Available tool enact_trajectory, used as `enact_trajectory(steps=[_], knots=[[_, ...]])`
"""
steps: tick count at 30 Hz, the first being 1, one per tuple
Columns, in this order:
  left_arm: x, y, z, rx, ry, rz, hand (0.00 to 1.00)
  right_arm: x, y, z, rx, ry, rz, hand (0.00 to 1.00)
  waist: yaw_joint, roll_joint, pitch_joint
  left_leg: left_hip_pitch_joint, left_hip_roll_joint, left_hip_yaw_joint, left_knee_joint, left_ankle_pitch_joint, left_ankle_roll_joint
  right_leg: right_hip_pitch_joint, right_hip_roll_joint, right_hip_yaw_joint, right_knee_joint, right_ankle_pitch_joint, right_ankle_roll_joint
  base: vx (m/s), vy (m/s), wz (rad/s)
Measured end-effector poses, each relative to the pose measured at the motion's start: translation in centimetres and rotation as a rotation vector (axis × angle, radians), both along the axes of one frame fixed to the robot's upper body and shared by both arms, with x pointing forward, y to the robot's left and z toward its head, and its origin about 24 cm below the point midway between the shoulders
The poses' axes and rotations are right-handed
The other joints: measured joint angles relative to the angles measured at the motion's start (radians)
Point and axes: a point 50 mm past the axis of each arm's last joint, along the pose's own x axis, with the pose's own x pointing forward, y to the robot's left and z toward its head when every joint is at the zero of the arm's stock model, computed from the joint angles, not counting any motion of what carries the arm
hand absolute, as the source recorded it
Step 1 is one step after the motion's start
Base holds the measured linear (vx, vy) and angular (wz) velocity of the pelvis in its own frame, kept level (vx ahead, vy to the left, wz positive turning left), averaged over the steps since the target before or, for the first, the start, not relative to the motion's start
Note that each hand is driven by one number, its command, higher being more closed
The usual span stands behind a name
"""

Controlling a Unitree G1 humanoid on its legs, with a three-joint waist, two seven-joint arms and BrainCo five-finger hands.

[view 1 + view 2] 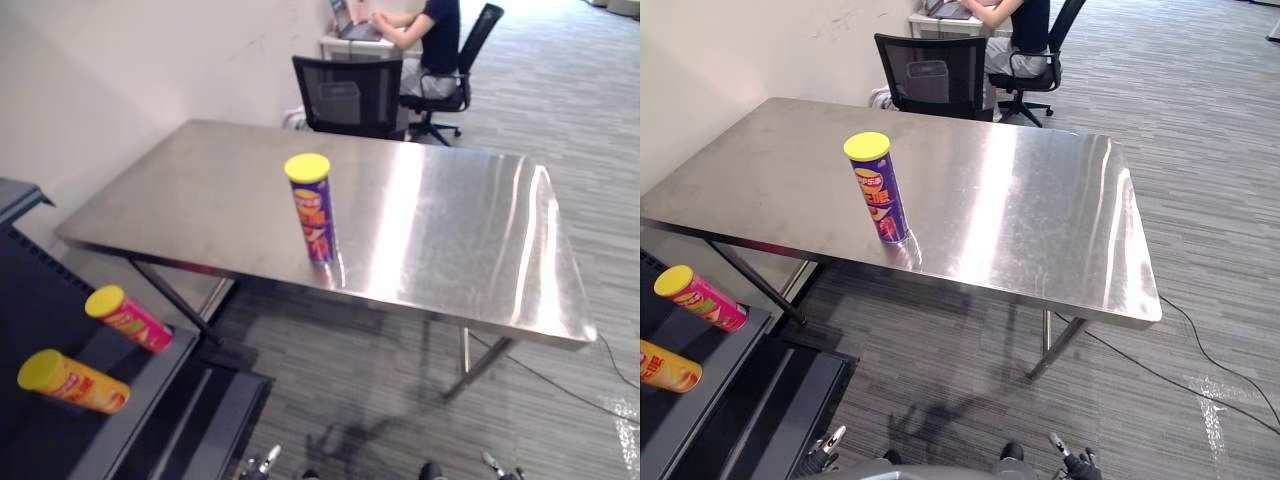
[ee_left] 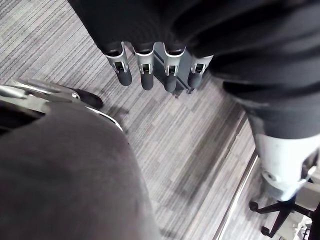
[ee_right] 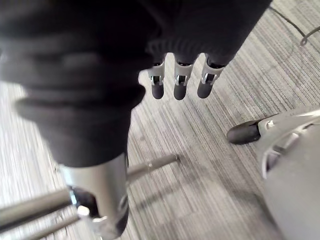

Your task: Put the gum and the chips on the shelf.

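Observation:
A purple chips can (image 1: pixel 313 208) with a yellow lid stands upright near the front edge of the steel table (image 1: pixel 450 230). On the dark shelf (image 1: pixel 150 385) at the lower left stand two more yellow-lidded cans, a pink one (image 1: pixel 128 317) and an orange one (image 1: pixel 72 381). My left hand (image 2: pixel 145 70) hangs low over the carpet, fingers straight and holding nothing. My right hand (image 3: pixel 180 77) hangs the same way on the other side, also with nothing in it. Both are well below and in front of the table.
A black office chair (image 1: pixel 345 95) stands at the table's far side. Behind it a person (image 1: pixel 435 35) sits at a desk on another chair. A pale wall runs along the left. Grey carpet (image 1: pixel 400 400) lies between me and the table.

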Motion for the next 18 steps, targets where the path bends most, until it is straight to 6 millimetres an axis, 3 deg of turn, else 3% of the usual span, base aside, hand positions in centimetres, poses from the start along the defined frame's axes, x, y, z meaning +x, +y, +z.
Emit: enact_trajectory(steps=[4,9,11,13,18], knots=[[-0.7,0.1,-0.1,-0.006,0.021,0.033,0.0,-1.6,-2.7,0.6,-0.028,-0.037,-0.324,0.0,-0.005,0.0,-0.003,0.022,-0.004,0.028,-0.022,-0.002,0.001,-0.001,0.001,0.034,-0.004,0.0,0.0,0.03,0.03,-0.16],[-1.5,1.3,0.1,0.026,0.022,0.103,0.0,-2.3,-10.4,4.4,-0.167,-0.267,-0.816,0.0,-0.006,-0.013,-0.017,0.039,-0.006,0.061,-0.046,-0.003,-0.001,-0.014,0.001,0.057,0.001,0.006,0.006,0.07,0.034,-0.14],[-1.4,1.7,0.2,0.037,0.016,0.12,0.0,-1.6,-13.3,6.5,-0.219,-0.388,-0.939,0.0,-0.006,-0.015,-0.021,0.051,-0.006,0.075,-0.051,-0.001,0.002,-0.018,0.002,0.069,0.009,0.008,0.003,0.12,0.043,-0.17],[-1.0,2.0,0.4,0.045,-0.003,0.13,0.0,0.2,-16.3,9.8,-0.307,-0.536,-0.988,0.0,-0.01,-0.023,-0.027,0.06,-0.007,0.082,-0.057,-0.002,0.001,-0.019,0.0,0.073,0.018,0.006,0.005,0.09,0.033,-0.07],[0.1,2.4,0.9,0.059,-0.035,0.119,0.0,5.7,-19.4,16.8,-0.421,-0.819,-0.969,0.0,-0.016,-0.035,-0.036,0.067,-0.013,0.09,-0.067,-0.002,0.002,-0.021,-0.004,0.077,0.023,0.0,0.002,0.02,0.015,-0.02]])
